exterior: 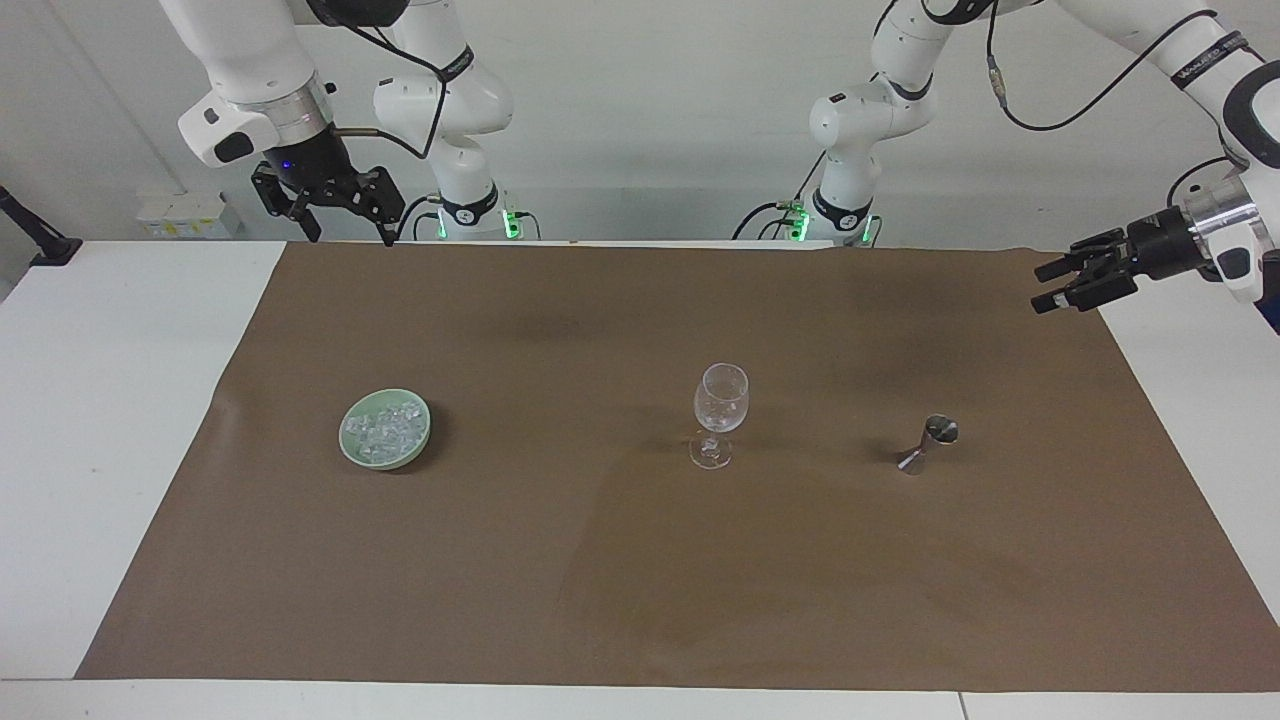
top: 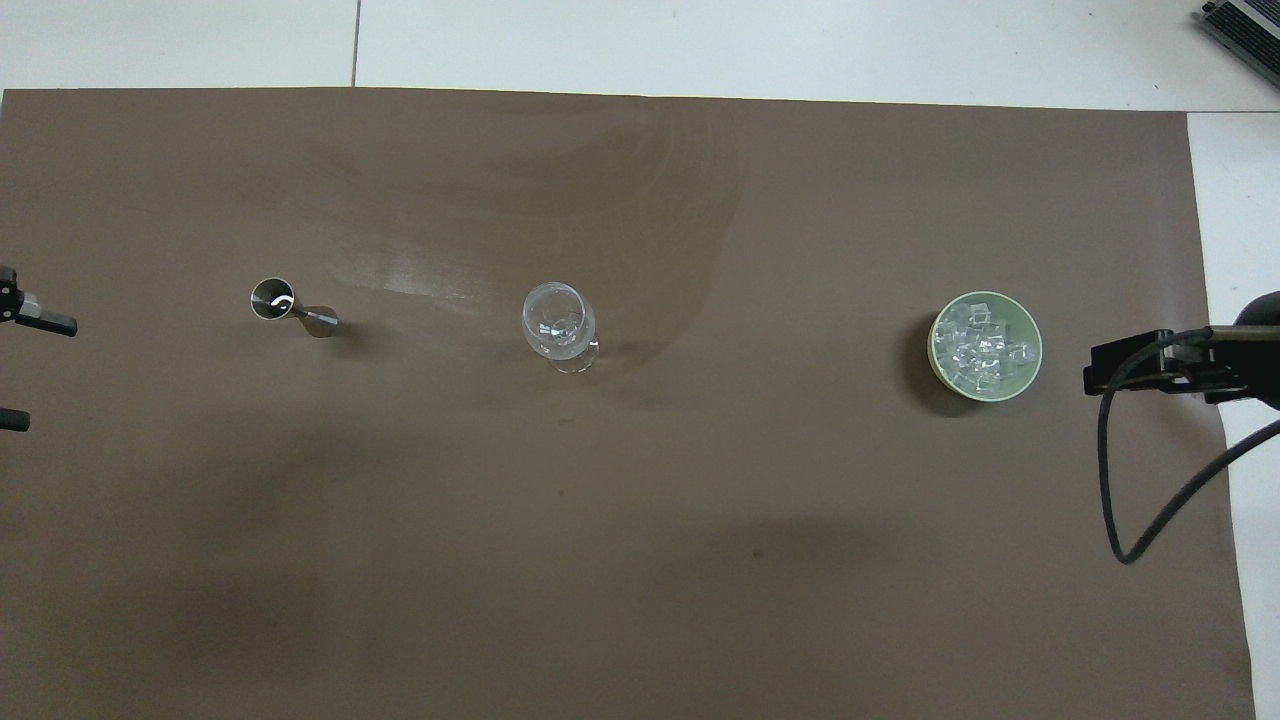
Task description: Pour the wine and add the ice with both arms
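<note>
My left gripper hangs w/ fingers spread wide, empty, over the mat edge at my left arm's end. Jigger stands upright on the mat below, toward table centre, so left arm's nearer it. Right gripper waits, open, over the mat edge nearest me; bowl heaped w/ clear ice sits farther out from it, well apart from the empty glass

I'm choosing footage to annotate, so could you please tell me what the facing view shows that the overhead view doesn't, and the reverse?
Only the facing view shows much of both arms, their bases, and the right pincer open above the table's edge by the robots.

Only the overhead view looks straight down into the jigger's cup.

Both show the wine glass standing midway between the jigger and the green bowl of ice on brown paper, and the left pincer open in the air.
</note>
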`<state>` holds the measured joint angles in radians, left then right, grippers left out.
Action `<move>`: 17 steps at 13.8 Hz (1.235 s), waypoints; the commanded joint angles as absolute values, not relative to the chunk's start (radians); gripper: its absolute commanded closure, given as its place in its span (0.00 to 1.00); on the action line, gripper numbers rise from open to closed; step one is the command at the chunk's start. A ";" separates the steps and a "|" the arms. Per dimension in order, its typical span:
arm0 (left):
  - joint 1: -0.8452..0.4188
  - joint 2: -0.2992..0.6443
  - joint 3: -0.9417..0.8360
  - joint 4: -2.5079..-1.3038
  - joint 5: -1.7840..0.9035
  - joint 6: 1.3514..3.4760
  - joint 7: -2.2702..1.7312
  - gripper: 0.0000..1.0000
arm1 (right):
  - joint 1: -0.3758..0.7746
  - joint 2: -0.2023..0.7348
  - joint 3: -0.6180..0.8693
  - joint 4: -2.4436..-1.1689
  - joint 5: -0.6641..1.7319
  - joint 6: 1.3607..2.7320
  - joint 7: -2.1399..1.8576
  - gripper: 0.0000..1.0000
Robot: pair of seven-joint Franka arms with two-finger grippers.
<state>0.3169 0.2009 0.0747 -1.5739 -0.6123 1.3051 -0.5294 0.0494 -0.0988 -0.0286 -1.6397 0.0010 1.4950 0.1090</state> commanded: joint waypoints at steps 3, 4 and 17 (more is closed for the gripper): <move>0.391 0.346 0.069 -1.569 -0.748 1.335 -0.581 0.00 | 0.049 -0.115 -0.032 -1.657 0.018 1.493 0.087 0.00; 0.393 0.371 0.069 -1.569 -0.762 1.335 -0.595 0.00 | 0.049 -0.115 -0.032 -1.657 0.018 1.494 0.087 0.00; 0.390 0.589 0.055 -1.569 -0.926 1.457 -0.733 0.00 | 0.049 -0.115 -0.032 -1.657 0.018 1.493 0.087 0.00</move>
